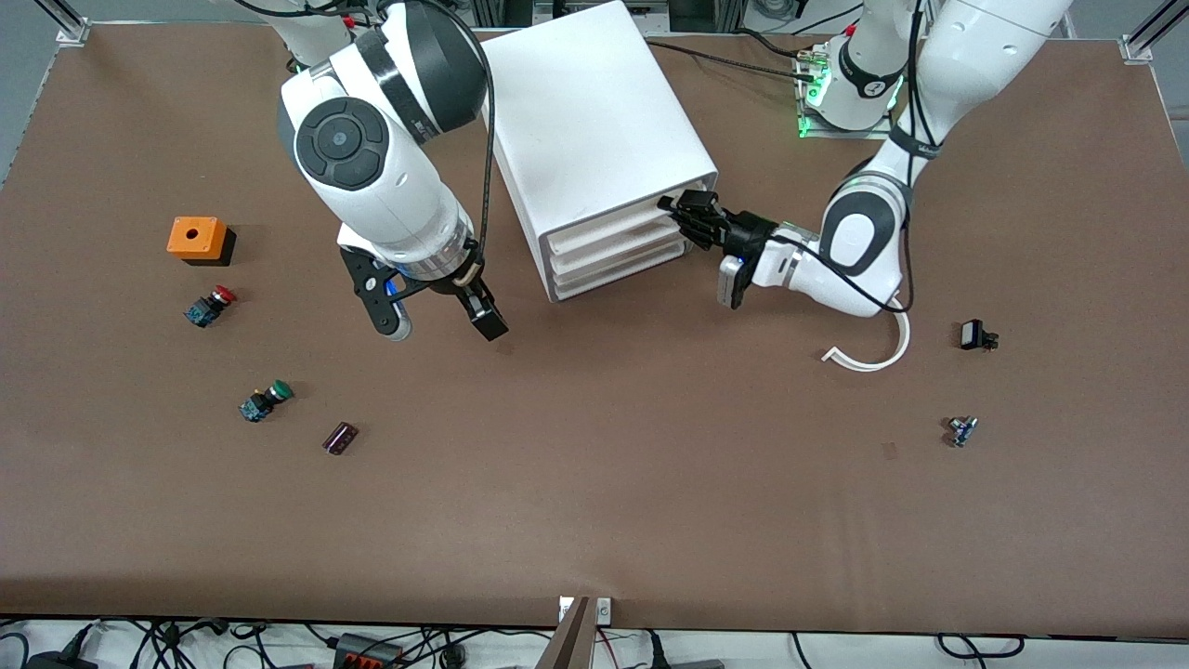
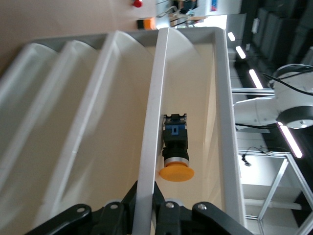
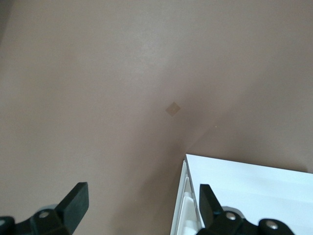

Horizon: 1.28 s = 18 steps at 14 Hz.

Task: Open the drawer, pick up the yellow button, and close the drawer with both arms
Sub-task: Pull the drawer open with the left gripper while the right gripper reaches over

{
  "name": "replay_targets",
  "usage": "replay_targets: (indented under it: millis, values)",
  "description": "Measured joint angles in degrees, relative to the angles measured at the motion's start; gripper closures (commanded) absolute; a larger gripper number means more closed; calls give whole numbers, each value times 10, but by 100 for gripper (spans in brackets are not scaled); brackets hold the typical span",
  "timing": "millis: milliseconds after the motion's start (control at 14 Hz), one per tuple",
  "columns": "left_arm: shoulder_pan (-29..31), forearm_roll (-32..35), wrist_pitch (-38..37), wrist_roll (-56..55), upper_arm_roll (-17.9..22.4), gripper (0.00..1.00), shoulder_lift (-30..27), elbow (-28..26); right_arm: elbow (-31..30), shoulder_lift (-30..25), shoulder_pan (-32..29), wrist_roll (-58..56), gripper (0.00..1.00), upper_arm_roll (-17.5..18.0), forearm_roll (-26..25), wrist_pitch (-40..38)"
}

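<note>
White moulded plastic throughout: the cabinet [image 1: 594,121] is a smooth box with four shallow stacked trays. The left gripper [image 1: 689,216] is pinching the front lip of the top drawer [image 2: 146,147], jaws narrowed onto that thin rim. Just inside the lip, close to the fingertips, the button [image 2: 175,152] is lying in the tray: round orange-yellow cap, black and blue body. The right gripper [image 1: 437,311] is hanging over bare matte brown table [image 1: 650,483] beside the cabinet, fingers spread wide, holding nothing.
</note>
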Motion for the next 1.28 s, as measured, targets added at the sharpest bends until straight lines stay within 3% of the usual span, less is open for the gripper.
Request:
replay_targets:
  millis: [214,641,1282]
  values:
    - [10,61,-4,-59,1,92,21,60,0,5,1,44,0,0,41,11]
    - [31,127,-46,-89,1,90,108,186,1,16,35,111,0,1,49,41]
    - [39,138,-58,-99,0,89,136,232,6,17,39,120,0,-4,49,44]
